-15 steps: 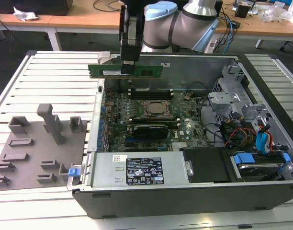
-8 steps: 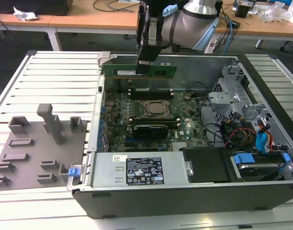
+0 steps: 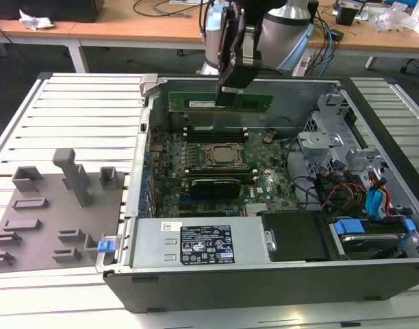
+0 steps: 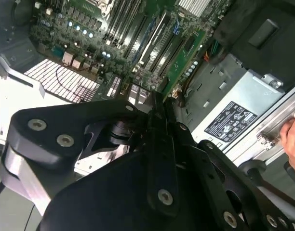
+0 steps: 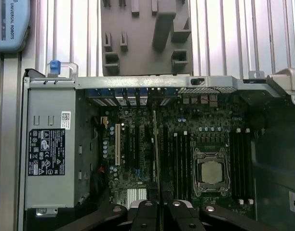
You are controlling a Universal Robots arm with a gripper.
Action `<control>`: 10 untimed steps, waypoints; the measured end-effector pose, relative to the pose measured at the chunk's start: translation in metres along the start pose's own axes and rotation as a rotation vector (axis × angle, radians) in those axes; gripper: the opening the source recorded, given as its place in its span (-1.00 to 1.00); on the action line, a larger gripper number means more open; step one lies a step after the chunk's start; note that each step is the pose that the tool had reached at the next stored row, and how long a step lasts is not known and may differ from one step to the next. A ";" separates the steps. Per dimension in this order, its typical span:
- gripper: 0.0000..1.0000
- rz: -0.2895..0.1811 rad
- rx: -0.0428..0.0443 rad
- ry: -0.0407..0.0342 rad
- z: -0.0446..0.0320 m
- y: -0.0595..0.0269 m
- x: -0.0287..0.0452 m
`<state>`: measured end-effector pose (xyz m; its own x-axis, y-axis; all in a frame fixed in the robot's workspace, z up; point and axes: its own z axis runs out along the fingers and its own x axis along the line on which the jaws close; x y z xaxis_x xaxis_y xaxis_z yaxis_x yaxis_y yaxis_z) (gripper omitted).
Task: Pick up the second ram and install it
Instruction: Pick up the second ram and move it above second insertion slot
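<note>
The second ram (image 3: 257,103) (green strip) hangs clamped in the claw (image 3: 228,97).

The tool (image 3: 231,88) grips the second ram (image 3: 256,103); both above the motherboard (image 3: 268,179).

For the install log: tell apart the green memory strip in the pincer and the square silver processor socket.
The second ram is long, thin and green; the processor socket is square and silver. The ram stands on edge, held up by the pincer; the socket lies flat on the motherboard. Both lie within the open case's outline.
</note>
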<state>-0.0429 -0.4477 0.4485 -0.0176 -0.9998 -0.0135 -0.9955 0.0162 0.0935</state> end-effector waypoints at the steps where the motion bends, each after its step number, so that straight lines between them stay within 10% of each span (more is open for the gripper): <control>1: -0.73 0.000 -0.0006 0.0000 -0.0003 -0.0035 -0.0001; 7: -0.73 0.000 -0.0054 -0.0005 -0.0022 -0.0244 -0.0005; 8: -0.73 -0.001 -0.0062 -0.0068 -0.0022 -0.0266 -0.0007; 10: -0.73 -0.003 -0.0072 -0.0505 -0.0020 -0.0282 -0.0008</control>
<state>-0.0146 -0.4473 0.4478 -0.0191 -0.9978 -0.0641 -0.9949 0.0126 0.1006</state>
